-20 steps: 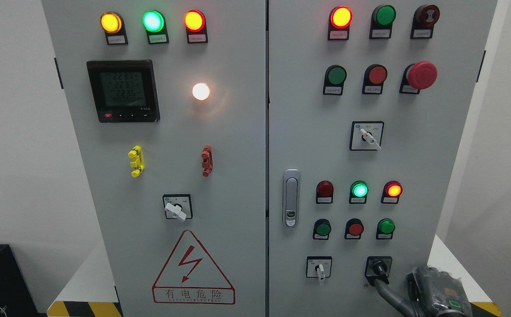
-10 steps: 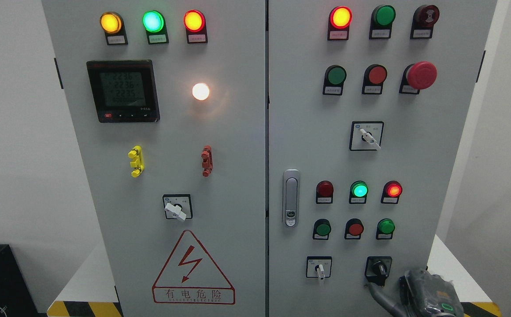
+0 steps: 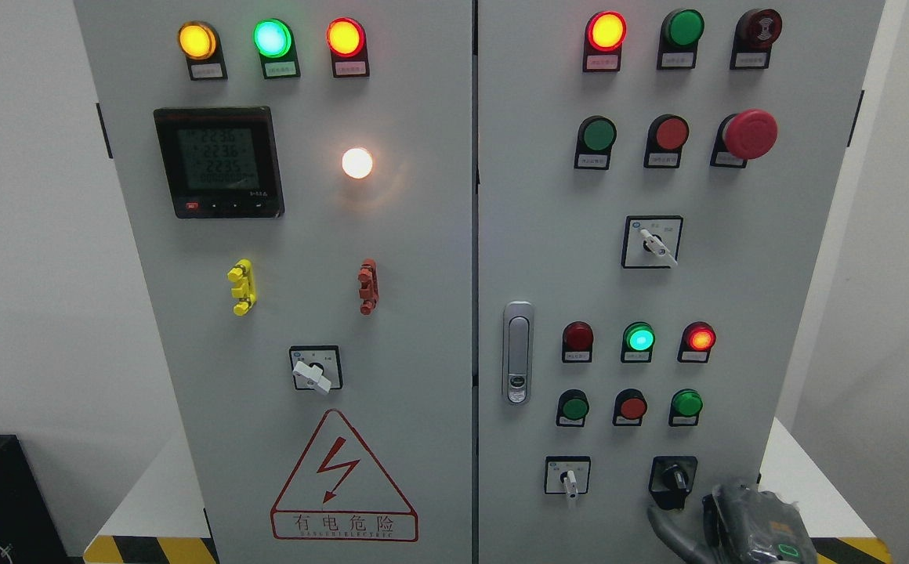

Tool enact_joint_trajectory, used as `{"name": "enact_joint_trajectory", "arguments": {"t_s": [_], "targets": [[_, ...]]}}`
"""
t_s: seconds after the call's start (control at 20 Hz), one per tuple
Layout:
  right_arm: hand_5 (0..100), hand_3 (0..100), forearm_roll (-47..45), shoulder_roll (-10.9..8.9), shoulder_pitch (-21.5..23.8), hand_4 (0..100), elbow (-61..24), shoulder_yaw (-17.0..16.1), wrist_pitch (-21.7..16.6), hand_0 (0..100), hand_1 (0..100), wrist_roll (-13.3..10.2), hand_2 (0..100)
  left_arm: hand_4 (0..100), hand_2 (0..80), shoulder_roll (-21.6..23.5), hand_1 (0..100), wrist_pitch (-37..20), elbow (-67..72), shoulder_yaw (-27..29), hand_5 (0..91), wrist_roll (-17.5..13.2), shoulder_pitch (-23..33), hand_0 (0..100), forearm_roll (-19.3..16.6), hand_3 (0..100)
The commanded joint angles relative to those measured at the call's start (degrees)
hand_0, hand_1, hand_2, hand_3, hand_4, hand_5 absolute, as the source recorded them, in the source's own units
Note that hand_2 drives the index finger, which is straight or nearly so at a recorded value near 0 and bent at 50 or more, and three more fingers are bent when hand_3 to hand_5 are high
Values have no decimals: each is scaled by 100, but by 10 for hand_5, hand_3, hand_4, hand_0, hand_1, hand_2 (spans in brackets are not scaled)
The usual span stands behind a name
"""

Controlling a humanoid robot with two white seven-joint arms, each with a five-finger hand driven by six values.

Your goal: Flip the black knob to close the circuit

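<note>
The black knob point(image 3: 675, 475) sits on its black plate at the lower right of the grey cabinet's right door point(image 3: 548, 258), its handle pointing roughly downward. My right hand point(image 3: 736, 523) shows at the bottom edge just right of and below the knob, partly cut off by the frame. One grey finger point(image 3: 662, 521) stretches left beneath the knob's plate, close to it and not touching the knob. The hand holds nothing. My left arm is out of view.
A white selector switch point(image 3: 570, 479) sits left of the knob. Above it are three push buttons point(image 3: 631, 407) and lit lamps point(image 3: 639, 339). A door handle point(image 3: 517, 352) is near the centre seam. A red mushroom stop button point(image 3: 749, 134) juts out higher up.
My right hand has dropped and slid left; its finger, which lay against the knob one second ago, has come off and now sits below the plate.
</note>
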Motion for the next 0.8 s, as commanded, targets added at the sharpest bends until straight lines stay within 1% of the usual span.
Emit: {"name": "enact_joint_trajectory", "arguments": {"t_s": [0.0,0.2,0.35,0.45,0.5,0.6,0.65,0.75], "targets": [[868,1000,-4,19,193,889,-413,-6,6,0,11,-2,887,0,0,0,556,1,0,0,0,2,123,120,0,0],[856,1000,-73,36,526,871,-800,-76,6,0,15,-2,859,0,0,0,556,1,0,0,0,2,123,120,0,0],[831,1000,-574,98,869,844,-1134,-225,6,0,21,-63,815,0,0,0,556,1,0,0,0,2,123,120,0,0],[808,1000,-985,238,1089,834,-1284,-313,-20,0,27,-273,775,0,0,0,556,1,0,0,0,2,123,120,0,0],[787,993,-1371,265,1177,828,-1336,-365,-29,0,29,-361,747,0,0,0,556,1,0,0,0,2,123,120,0,0],[688,950,-2267,274,1309,789,-1459,-523,-46,0,37,-537,662,0,0,0,556,1,0,0,0,2,114,120,0,0],[641,921,-2663,282,1405,759,-1486,-672,-81,0,41,-651,623,0,0,0,556,1,0,0,0,2,123,120,0,0],[549,824,-3131,396,1563,687,-1495,-875,-326,0,53,-819,557,0,0,0,556,1,-8,0,0,2,123,120,0,0]]}}
